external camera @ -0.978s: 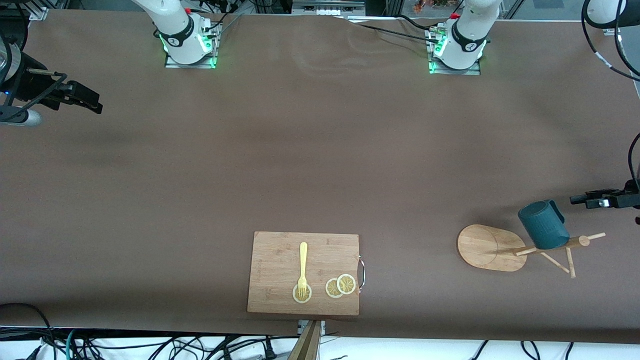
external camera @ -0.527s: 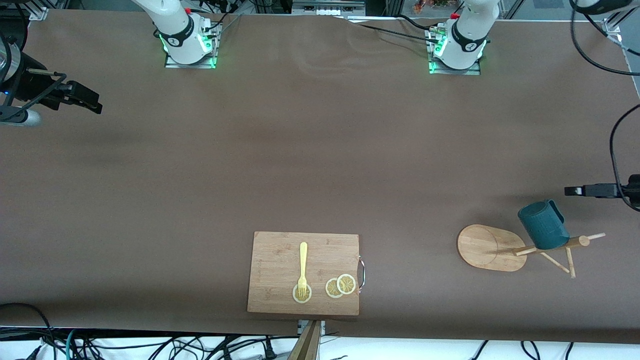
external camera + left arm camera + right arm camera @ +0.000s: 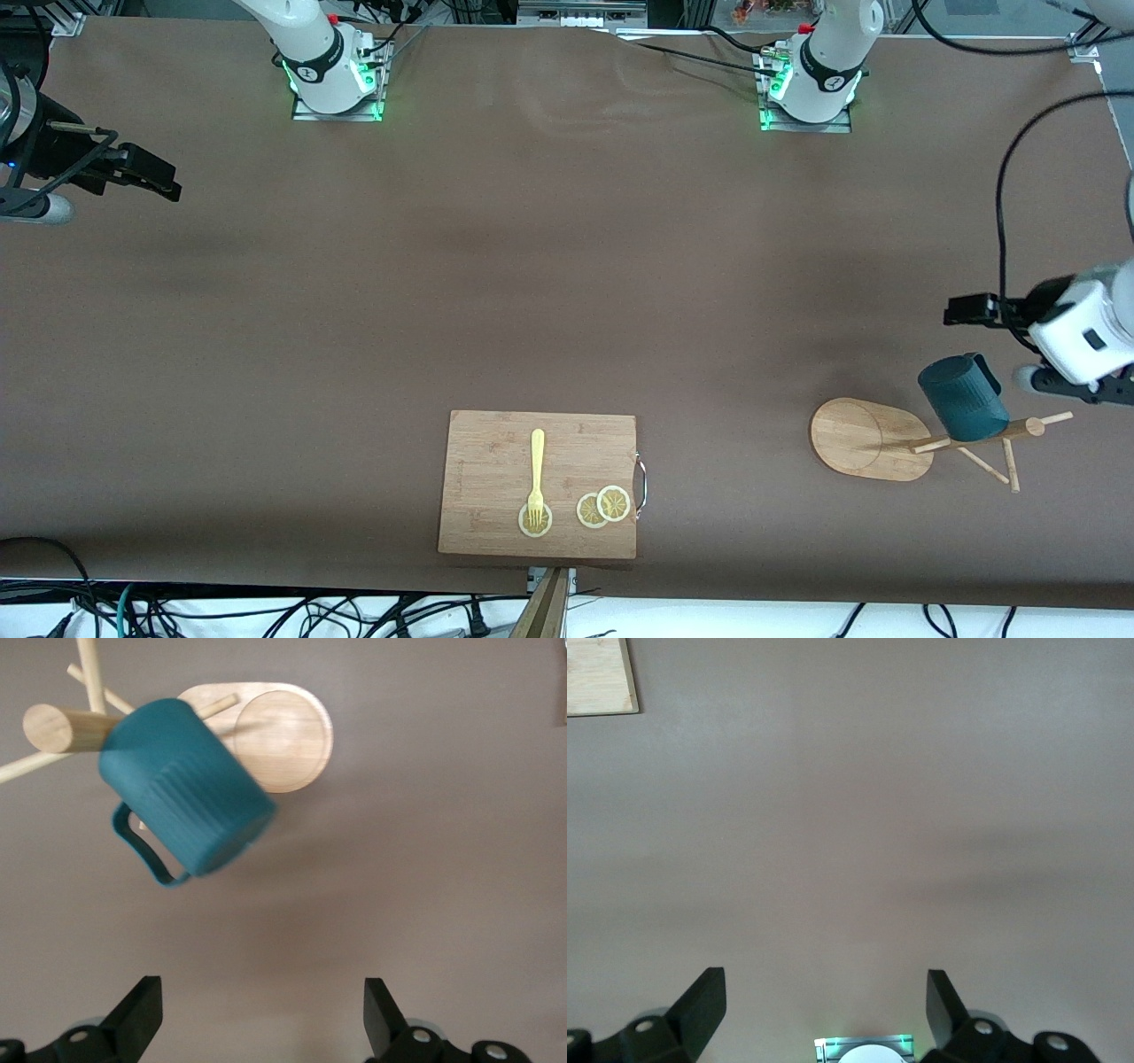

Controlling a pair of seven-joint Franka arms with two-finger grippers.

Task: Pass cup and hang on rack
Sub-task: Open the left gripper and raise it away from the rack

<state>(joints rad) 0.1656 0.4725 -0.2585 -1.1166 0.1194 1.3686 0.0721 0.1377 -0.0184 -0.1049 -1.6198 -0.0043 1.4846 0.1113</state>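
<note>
The left gripper [image 3: 961, 311] is drawing away from the cup [image 3: 963, 397], rising over the bare table [image 3: 567, 292] at the left arm's end. Its black fingers [image 3: 137, 1014], wide apart and empty, are sitting higher in the front view than a second ago, and more of the white wrist [image 3: 1083, 332] is coming into that view from the edge. The loop of black cable [image 3: 1001, 190] trailing from the wrist is swinging farther in over the table.
</note>
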